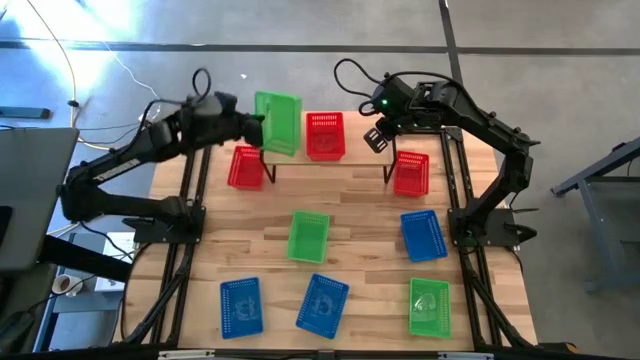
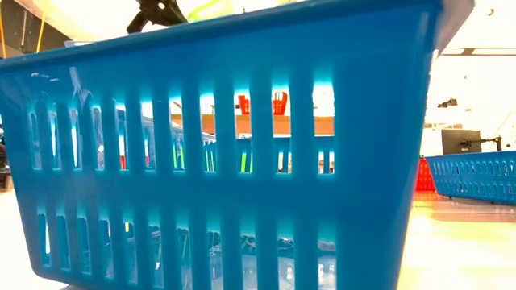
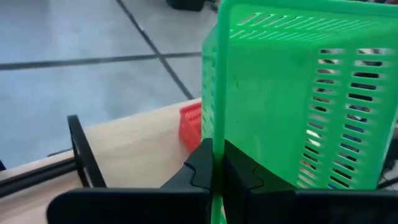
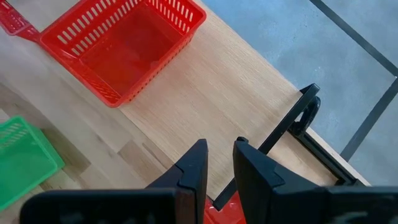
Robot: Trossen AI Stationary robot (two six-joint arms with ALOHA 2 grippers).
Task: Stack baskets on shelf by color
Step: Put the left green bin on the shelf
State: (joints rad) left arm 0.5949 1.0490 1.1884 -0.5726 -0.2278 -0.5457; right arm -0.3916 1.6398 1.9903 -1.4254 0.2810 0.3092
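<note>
You were early in the task: only one red basket sat on the shelf. Your left gripper, jaws clamped on a green basket, held it above the shelf's left end. Your right gripper hovered with jaws slightly apart. Seven baskets waited on the worktop.

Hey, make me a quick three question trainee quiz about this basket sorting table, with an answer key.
1. True or false: the left claw holds a green basket.
2. Which colour basket already sits on the shelf? A red, B blue, C green.
3. How many blue baskets rest on the tabletop?

Key: 1 true. 2 A, the red basket beside the open right claw. 3 three.
</note>
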